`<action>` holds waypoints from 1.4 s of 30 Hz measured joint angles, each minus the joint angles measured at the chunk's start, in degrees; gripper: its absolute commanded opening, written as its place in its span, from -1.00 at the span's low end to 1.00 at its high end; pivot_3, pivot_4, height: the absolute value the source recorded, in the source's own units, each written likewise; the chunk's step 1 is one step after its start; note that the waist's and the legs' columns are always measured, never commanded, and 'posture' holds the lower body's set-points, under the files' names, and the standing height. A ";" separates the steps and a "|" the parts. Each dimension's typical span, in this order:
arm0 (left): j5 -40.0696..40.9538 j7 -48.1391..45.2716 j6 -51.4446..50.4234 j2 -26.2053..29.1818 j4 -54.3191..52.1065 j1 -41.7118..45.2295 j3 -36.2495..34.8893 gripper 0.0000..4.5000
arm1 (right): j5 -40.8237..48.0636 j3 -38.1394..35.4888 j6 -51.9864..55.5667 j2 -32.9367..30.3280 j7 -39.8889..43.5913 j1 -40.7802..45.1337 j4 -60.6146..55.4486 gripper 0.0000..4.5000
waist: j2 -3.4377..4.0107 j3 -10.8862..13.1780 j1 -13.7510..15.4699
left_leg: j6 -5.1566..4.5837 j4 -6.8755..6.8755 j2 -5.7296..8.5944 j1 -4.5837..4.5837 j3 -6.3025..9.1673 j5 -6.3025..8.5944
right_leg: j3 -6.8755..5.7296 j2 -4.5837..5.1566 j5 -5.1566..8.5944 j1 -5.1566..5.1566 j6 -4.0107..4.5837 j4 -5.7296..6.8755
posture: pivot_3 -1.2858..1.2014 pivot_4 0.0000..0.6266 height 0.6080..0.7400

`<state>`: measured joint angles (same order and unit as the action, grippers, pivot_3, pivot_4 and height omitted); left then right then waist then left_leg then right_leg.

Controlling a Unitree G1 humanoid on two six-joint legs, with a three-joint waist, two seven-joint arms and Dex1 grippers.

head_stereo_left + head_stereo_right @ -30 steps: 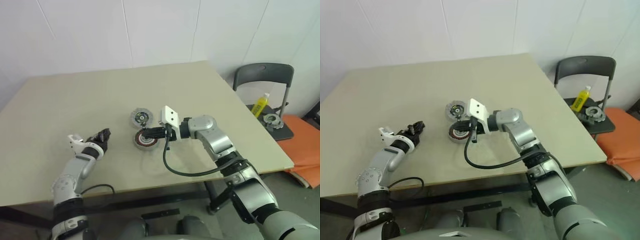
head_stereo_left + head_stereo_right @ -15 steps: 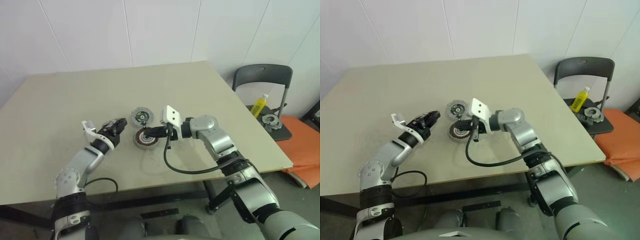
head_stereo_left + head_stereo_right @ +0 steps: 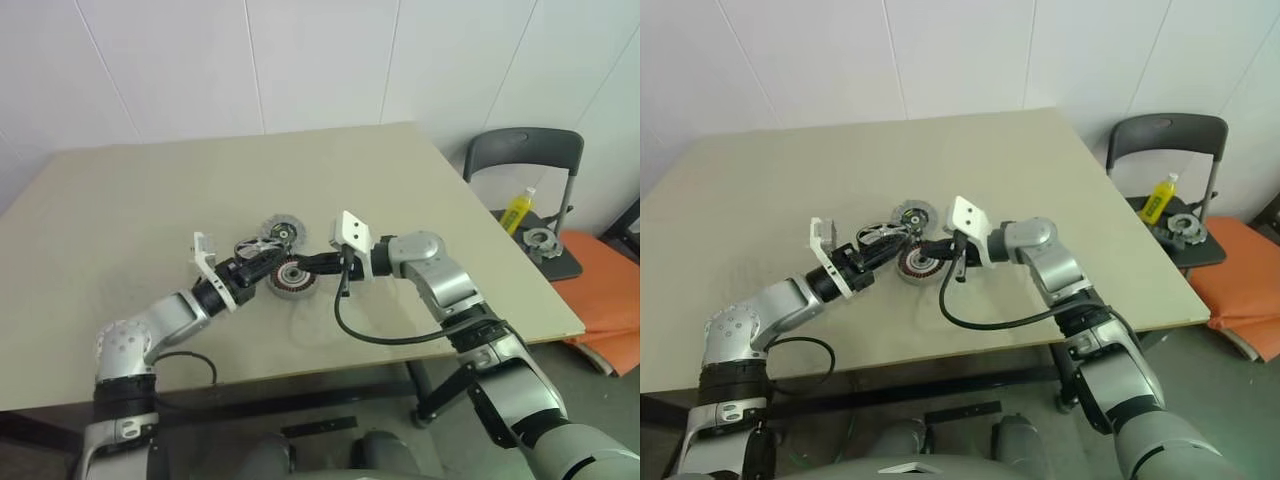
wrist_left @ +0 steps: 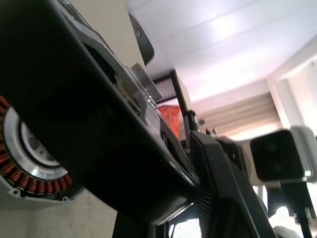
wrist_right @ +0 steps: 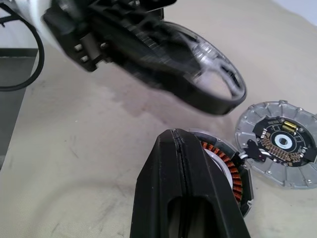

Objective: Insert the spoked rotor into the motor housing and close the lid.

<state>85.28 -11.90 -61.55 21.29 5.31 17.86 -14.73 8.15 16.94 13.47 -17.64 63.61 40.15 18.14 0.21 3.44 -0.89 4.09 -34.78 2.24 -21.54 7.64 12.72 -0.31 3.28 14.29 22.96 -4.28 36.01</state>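
While the rotor hangs in the air, nothing is seated yet.
Table: bare but for the parts.
Right gripper: fingers together, at the motor housing, its three o'clock side.
Left gripper: clamped on the spoked rotor, above the housing's nine o'clock edge.
Lid: twelve o'clock of housing, untouched.
Left: insertion, then lid.

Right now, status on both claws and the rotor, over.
Left claw shut on rotor, above the housing. Right claw shut, at the housing. Lid flat on table, nothing blocking.
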 measured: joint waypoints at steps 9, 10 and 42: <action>-19.14 -24.47 3.67 3.57 7.85 3.42 8.08 -0.76 | 0.20 -0.69 1.09 -0.85 -0.97 -1.20 -1.34 -1.00 | 0.01 0.01 -0.17 | -0.01 0.08 -0.01 -0.06 -0.07 0.00 | 0.06 0.00 0.00 0.13 0.01 0.00 | 0.03 -1.00 1.00; -21.37 -26.84 4.74 3.51 8.86 4.07 9.13 -0.76 | 0.33 -0.73 1.24 -0.92 -1.11 -1.31 -1.77 -1.00 | 0.01 0.01 -0.16 | -0.01 0.09 -0.02 -0.06 -0.07 0.00 | 0.06 0.00 0.00 0.13 0.01 0.00 | 0.03 -1.00 1.00; -48.18 -54.51 15.39 -3.04 33.09 15.32 13.50 -0.76 | 2.35 -1.71 4.86 -2.20 -1.31 -3.77 -7.47 -1.00 | -0.02 0.02 -0.07 | -0.03 0.00 -0.03 0.00 -0.08 -0.01 | 0.09 -0.01 -0.03 0.07 -0.06 0.10 | 0.03 -1.00 1.00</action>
<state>37.10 -66.42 -46.16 18.24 38.40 33.18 -1.24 10.50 15.23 18.34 -19.84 62.29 36.38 10.67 0.20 3.46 -0.95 4.06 -34.79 2.22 -21.54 7.56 12.71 -0.23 3.27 14.26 23.02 -4.33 36.11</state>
